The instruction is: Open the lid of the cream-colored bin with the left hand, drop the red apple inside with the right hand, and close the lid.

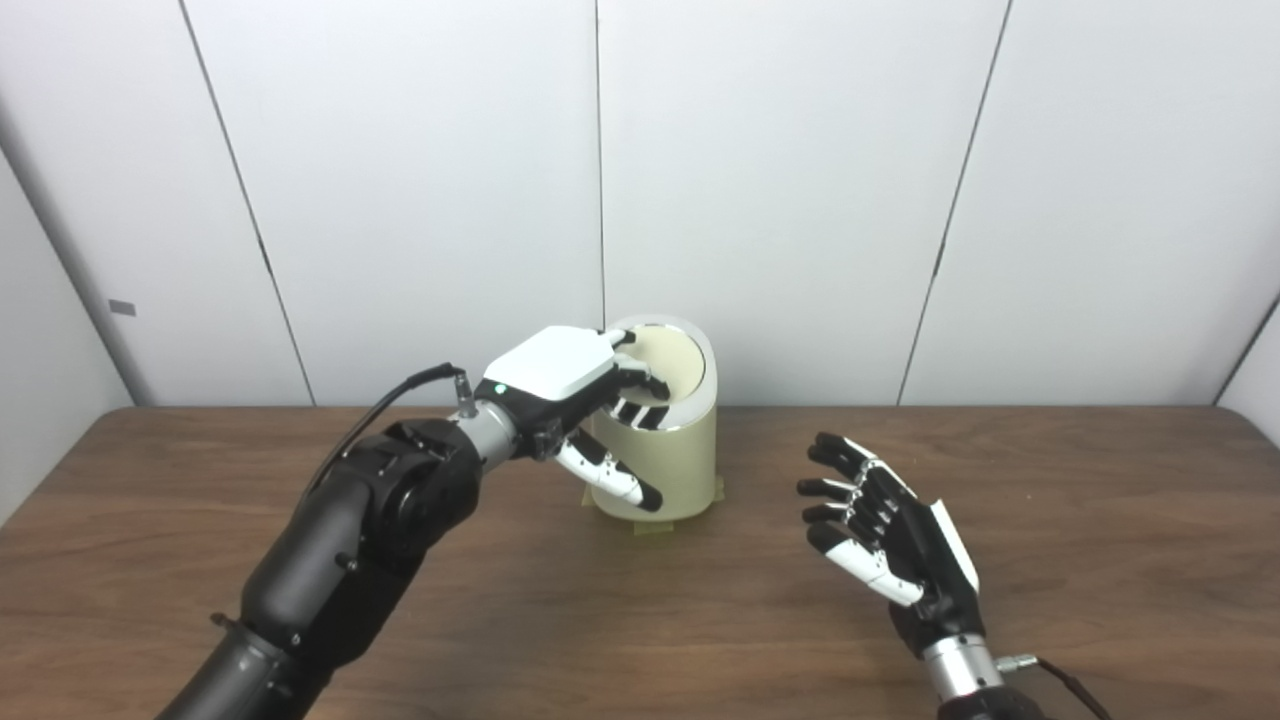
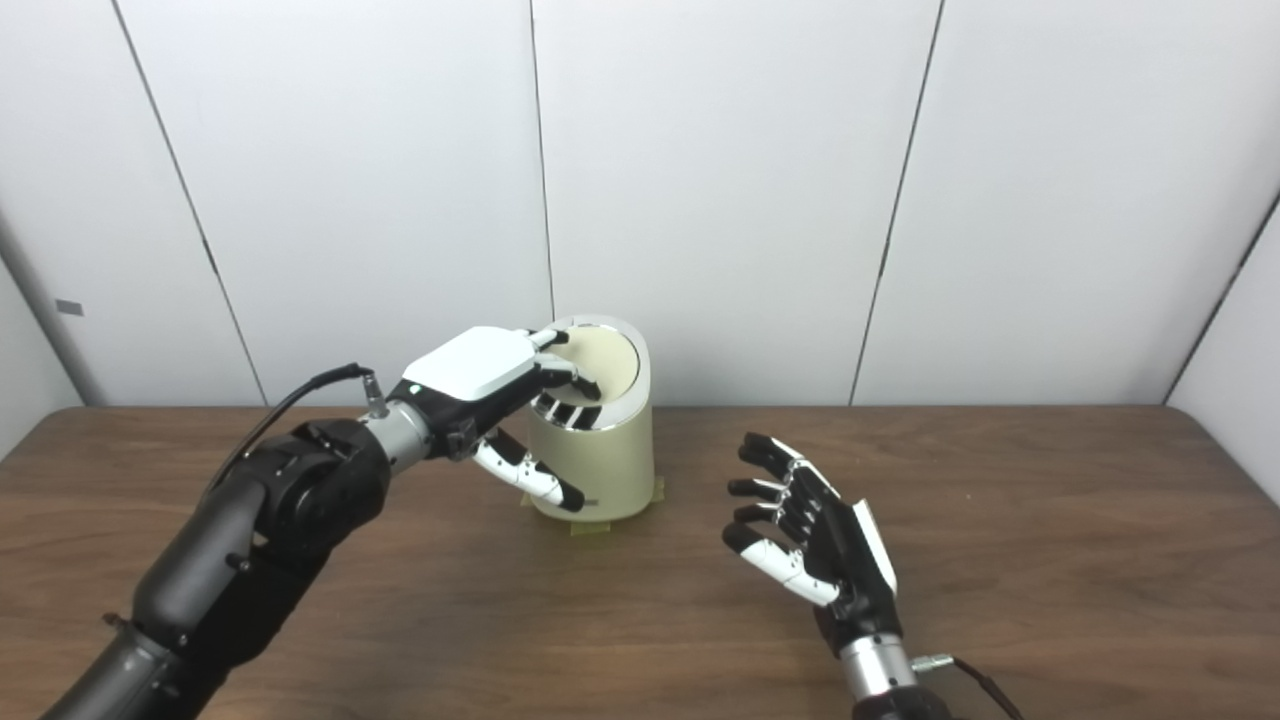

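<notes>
- The cream-colored bin (image 1: 668,455) stands upright toward the back of the wooden table (image 1: 1050,520), close to the white panelled wall (image 1: 800,180), with strips of tape showing at its base.
- The bin's lid (image 1: 672,358), ringed by a shiny metal rim, appears tilted; whether it is open cannot be told.
- The left hand (image 1: 575,395) reaches in from the bin's left, its fingers (image 1: 640,385) curled over the near edge of the rim and lid, while the thumb (image 1: 612,475) lies down the bin's front wall, not gripping the bin.
- The right hand (image 1: 885,525) hovers above the table to the right of the bin and nearer the camera, well apart from it, palm turned toward the bin, fingers spread and holding nothing.
- No apple can be seen in either view.
</notes>
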